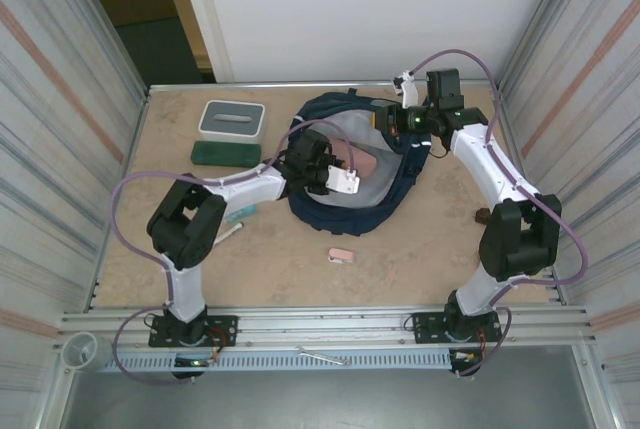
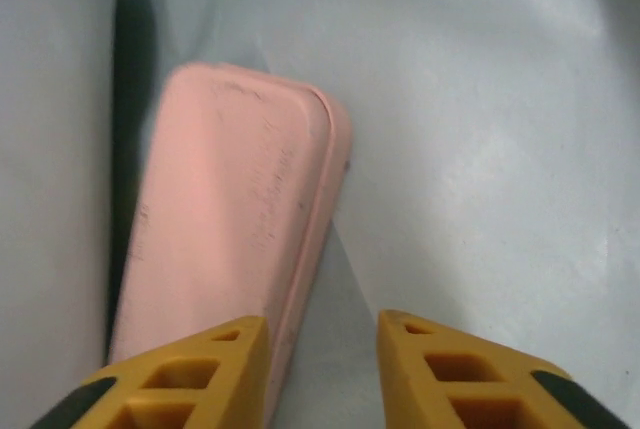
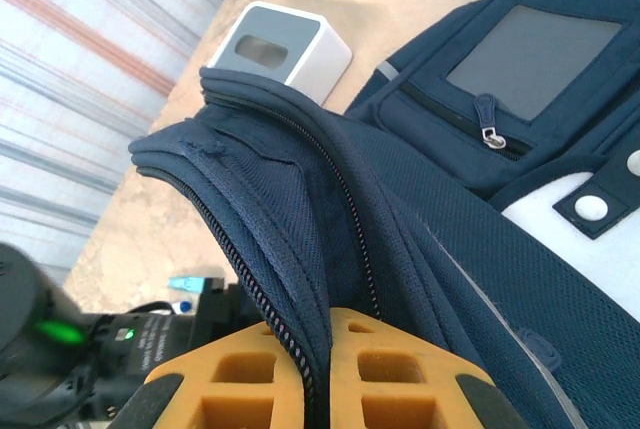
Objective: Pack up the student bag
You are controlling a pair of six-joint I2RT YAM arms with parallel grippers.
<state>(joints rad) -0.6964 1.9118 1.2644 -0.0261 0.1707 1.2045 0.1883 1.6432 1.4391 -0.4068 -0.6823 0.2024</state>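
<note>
- On the bare desk (image 1: 270,269) just beyond the arm bases lies a small pink eraser-like piece (image 1: 341,256), apart from everything else.
- Further left, a white pen (image 1: 228,234) lies close to the left arm's elbow; a small brown object (image 1: 483,215) sits by the right arm.
- The student bag (image 1: 340,214) lies open in the middle of the desk, its pale lining showing.
- The left arm bends in from the left and reaches over the bag's rim. The left hand (image 2: 322,374) points down into the bag, released, with its yellow fingers (image 2: 470,384) parted above the lining.
- A pink case (image 2: 235,219) lies flat on the lining, its near end under one finger, not clamped.
- The right arm stretches along the right side. The right hand (image 3: 318,359) is clenched on the bag's zippered edge, holding the fabric up in a ridge.
- Beyond the bag to the left, a dark green block (image 1: 226,154) lies just before a grey-and-white box (image 1: 231,119).
</note>
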